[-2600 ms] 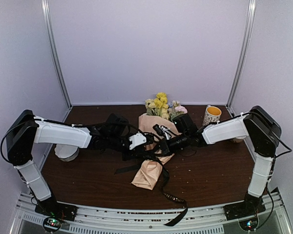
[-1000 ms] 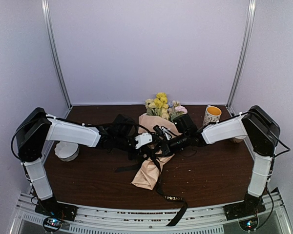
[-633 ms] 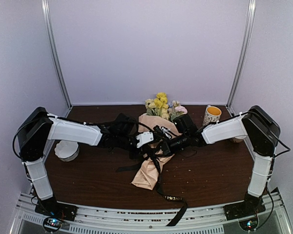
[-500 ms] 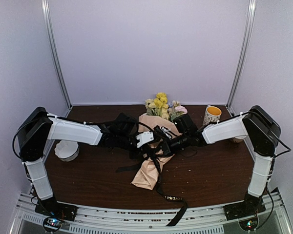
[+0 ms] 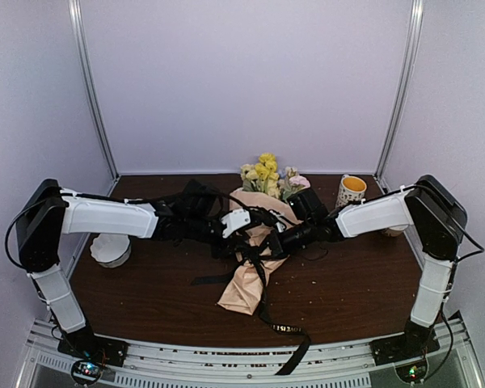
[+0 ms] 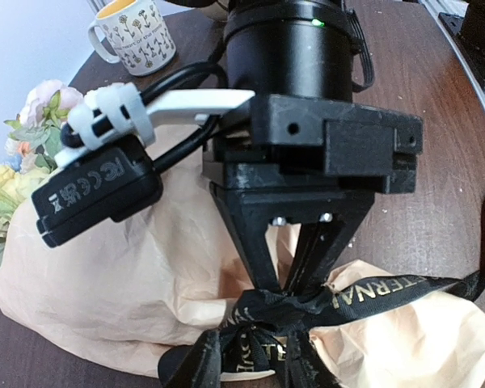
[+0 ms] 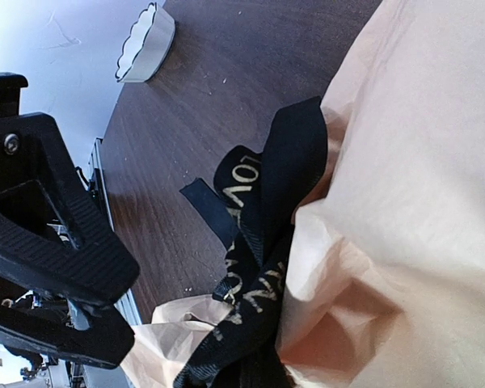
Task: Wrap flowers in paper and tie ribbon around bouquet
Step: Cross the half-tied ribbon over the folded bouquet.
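a slack knot is judged the main risk. the long narrow black ribbon with pale lettering (image 6: 372, 293) is bunched in loose loops around the waist of the tan-peach paper cone bouquet (image 5: 244, 284), and only one part of it is pinched. the right gripper (image 6: 284, 293) is seen closed onto the ribbon right at that bunch. the left gripper (image 7: 134, 304) is held just beside it, jaws parted a little, with nothing seen between them.

if the ribbon is pulled from one side only, the light cone could be dragged across the dark brown wooden table (image 5: 356, 299), or the loop could be slid toward the narrow end and lost. the thin crinkled paper (image 6: 145, 267) could be crushed or torn under the closed jaws. the free tail, trailed over the table edge well nearer than the white flower-patterned mug (image 5: 352, 191), could be snagged.

the bouquet is laid flat, left of the mug and nearer. its yellow, pink and cream flowers (image 5: 265, 171) are shown level with the mug, just to its left.
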Tool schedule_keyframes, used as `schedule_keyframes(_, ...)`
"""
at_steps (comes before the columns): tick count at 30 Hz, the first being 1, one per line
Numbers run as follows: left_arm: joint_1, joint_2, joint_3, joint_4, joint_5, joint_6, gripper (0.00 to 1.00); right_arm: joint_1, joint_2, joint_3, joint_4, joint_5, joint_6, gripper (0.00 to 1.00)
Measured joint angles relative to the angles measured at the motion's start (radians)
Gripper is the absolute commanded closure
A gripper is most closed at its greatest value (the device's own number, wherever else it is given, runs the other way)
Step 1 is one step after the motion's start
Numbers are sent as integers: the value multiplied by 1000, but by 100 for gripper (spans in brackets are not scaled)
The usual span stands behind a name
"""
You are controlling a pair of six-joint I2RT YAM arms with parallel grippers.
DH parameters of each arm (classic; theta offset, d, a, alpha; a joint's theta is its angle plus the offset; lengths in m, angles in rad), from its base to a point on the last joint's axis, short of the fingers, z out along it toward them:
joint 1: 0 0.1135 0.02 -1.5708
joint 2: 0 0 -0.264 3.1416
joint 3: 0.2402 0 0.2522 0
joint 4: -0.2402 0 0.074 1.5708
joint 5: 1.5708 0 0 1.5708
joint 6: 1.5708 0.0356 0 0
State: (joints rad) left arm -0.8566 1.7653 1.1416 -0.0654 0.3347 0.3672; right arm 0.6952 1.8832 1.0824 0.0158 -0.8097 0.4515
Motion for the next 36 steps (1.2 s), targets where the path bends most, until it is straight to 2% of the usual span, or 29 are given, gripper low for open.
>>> schedule_keyframes(14, -2, 126, 104, -39, 51, 0, 66, 3, 0, 0, -2, 6, 2, 100)
schedule_keyframes(16, -2, 126, 104, -39, 56, 0, 70, 5, 0, 0, -2, 6, 4, 100)
schedule_keyframes(22, -2, 127, 104, -42, 76, -2, 100, 6, -1, 0, -9, 13, 3, 100)
schedule_keyframes(36, -3, 113, 35, -35, 18, -23, 100, 6, -70, -1, -74, 133, 5, 100)
